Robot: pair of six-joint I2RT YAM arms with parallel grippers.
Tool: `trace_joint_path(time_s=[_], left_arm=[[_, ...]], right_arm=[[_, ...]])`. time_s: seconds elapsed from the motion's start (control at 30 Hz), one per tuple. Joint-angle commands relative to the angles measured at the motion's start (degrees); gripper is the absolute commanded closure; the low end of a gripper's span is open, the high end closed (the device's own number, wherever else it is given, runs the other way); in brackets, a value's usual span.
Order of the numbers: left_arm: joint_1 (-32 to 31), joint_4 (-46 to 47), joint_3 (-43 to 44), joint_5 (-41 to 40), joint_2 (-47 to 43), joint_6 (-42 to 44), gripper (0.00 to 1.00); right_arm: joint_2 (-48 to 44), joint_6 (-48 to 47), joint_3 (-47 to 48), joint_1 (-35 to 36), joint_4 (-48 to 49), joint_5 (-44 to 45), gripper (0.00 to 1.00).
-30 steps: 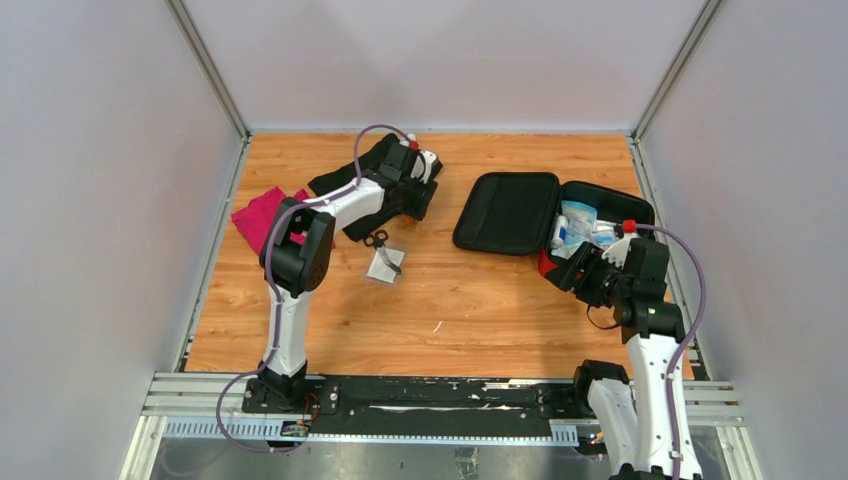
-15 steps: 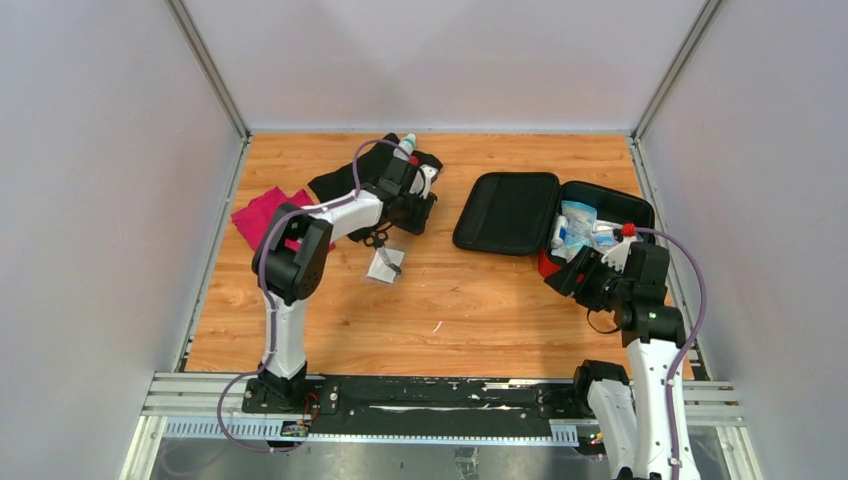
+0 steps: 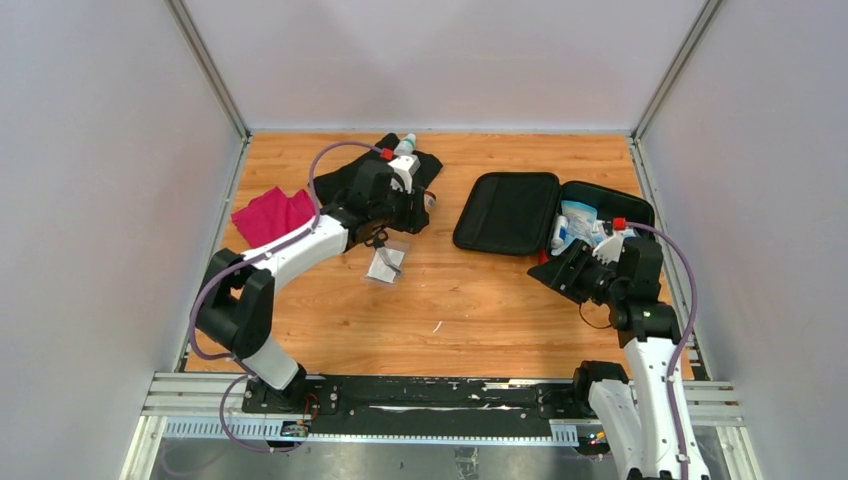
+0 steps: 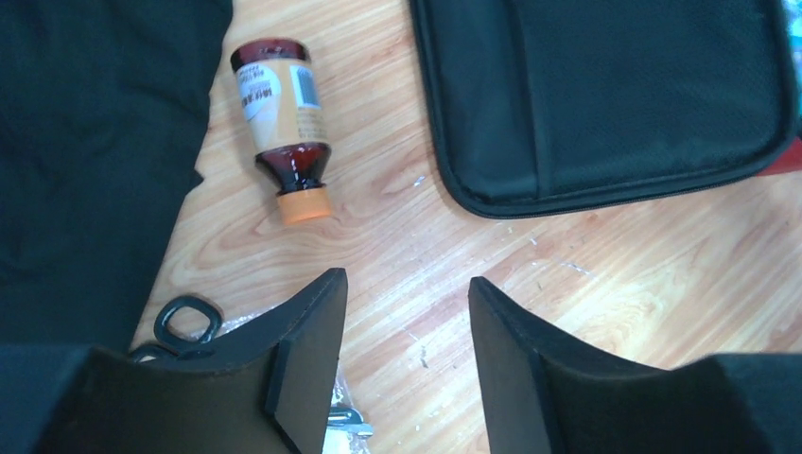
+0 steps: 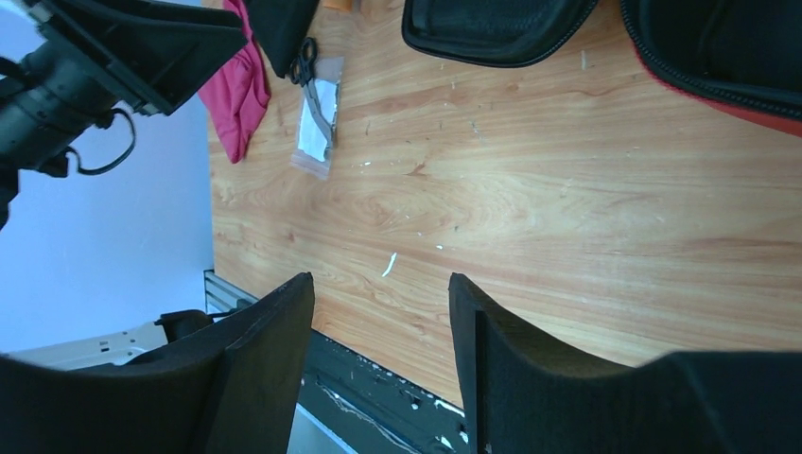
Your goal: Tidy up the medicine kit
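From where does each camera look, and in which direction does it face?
Top external: above and behind the bases, looking down on the table; left arm and right arm show.
Left wrist: on the left arm, looking down at a brown bottle; open left gripper shows.
Right wrist: low, looking across the table; open right gripper shows.
Shared: both wrist views show the scissors and the medicine kit.

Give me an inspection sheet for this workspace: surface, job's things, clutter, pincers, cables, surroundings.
Surface: wood table, bare in the middle.
Job's things: kit open flat, packets inside.
Clutter: bottle on its side; scissors partly on a clear bag; black cloth; magenta cloth.
Pincers: left pincer open, empty, near the bottle; right pincer open, empty.
Cables: purple left cable and right cable loop off the arms.
Surroundings: grey walls.
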Motion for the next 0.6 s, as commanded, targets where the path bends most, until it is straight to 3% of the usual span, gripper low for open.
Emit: trace_joint_path(time_s=[0.0,0.3,0.57], left_arm=[[-0.3,-0.3,1.0,-3.3,5.0,-1.8,0.43],[0.0,-5.2,12.4,-7.4,18.4,0.6,0.39],[1.6,-5.8,15.7,-8.4,23.1,0.6,0.42]], right_arm=[[-1.4,3.4,-1.3,2.0,0.8,0.4,0.41],[-2.4,2.8,-1.3,2.1,-0.6,0.8,0.41],[-1.8,1.4,-1.5,2.1,-1.1,0.6,0.41]])
